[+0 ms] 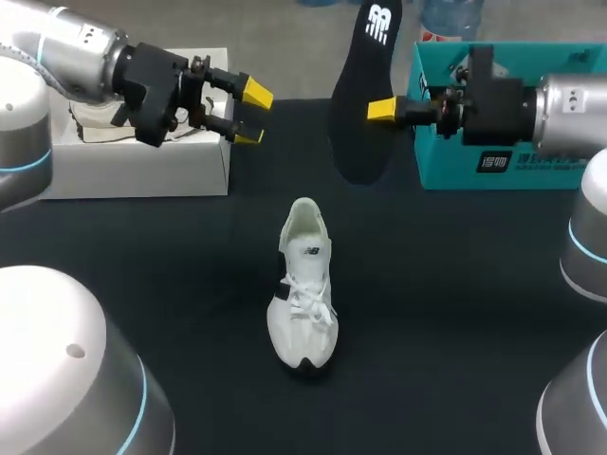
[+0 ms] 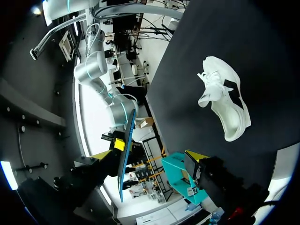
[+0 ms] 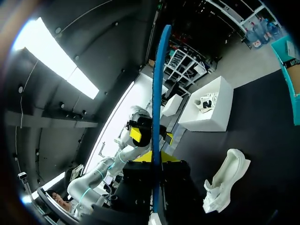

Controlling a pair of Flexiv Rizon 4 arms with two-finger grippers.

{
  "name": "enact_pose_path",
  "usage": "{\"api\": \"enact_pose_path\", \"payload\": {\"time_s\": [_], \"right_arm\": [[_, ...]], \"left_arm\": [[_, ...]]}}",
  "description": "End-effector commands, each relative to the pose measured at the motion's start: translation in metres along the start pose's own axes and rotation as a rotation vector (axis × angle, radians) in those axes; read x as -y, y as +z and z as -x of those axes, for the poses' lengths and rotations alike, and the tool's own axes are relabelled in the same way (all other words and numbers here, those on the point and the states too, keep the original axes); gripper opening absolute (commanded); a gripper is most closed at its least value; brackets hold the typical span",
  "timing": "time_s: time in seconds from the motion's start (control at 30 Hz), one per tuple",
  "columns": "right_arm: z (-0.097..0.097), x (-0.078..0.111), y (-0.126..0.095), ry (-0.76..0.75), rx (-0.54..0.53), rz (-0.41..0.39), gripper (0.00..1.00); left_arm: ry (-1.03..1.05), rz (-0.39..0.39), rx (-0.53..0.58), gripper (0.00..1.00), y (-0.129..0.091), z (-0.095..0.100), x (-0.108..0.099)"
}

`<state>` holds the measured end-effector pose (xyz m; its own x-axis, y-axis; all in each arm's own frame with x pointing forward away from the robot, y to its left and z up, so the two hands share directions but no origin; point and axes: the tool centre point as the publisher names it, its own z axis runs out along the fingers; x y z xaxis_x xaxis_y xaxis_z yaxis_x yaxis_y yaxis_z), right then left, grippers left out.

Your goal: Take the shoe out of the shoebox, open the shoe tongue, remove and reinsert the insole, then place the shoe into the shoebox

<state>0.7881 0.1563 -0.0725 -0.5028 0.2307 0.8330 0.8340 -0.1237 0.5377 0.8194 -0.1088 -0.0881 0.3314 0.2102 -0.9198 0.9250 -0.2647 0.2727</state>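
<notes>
Black insole (image 1: 365,66) hangs clamped in the right hand (image 1: 381,110); white sneaker (image 1: 303,284) lies at its 7 o'clock, heel toward 12 o'clock. Left hand (image 1: 248,114) stands wide.

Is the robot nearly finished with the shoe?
About halfway. The shoe sits out on the table, and its insole is out too, held up by the right gripper. The left gripper is open and empty. Left to do: insole back in, then shoe packed away.
</notes>
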Motion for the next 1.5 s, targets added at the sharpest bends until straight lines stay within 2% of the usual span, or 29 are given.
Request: {"api": "enact_pose_path", "payload": {"time_s": [0.03,0.27,0.53,0.83,1.0,1.5], "right_arm": [[0.005,-0.005,0.022,-0.046,0.016,0.014,0.00],[0.015,-0.027,0.043,-0.136,0.023,0.005,0.00],[0.043,-0.050,0.068,-0.150,0.042,-0.070,0.00],[0.064,-0.056,0.083,-0.144,0.037,-0.053,0.00],[0.067,-0.054,0.088,-0.137,0.033,-0.042,0.00],[0.067,-0.054,0.088,-0.137,0.033,-0.042,0.00]], "left_arm": [[0.001,-0.043,-0.011,1.00,-0.024,-0.004,0.000],[-0.006,-0.018,-0.027,1.00,-0.058,-0.012,-0.002],[-0.024,-0.002,-0.051,1.00,-0.090,-0.027,-0.006],[-0.028,0.001,-0.073,1.00,-0.119,-0.036,-0.009],[-0.023,0.008,-0.105,1.00,-0.127,-0.039,-0.010],[-0.023,0.008,-0.105,1.00,-0.127,-0.039,-0.010]]}}
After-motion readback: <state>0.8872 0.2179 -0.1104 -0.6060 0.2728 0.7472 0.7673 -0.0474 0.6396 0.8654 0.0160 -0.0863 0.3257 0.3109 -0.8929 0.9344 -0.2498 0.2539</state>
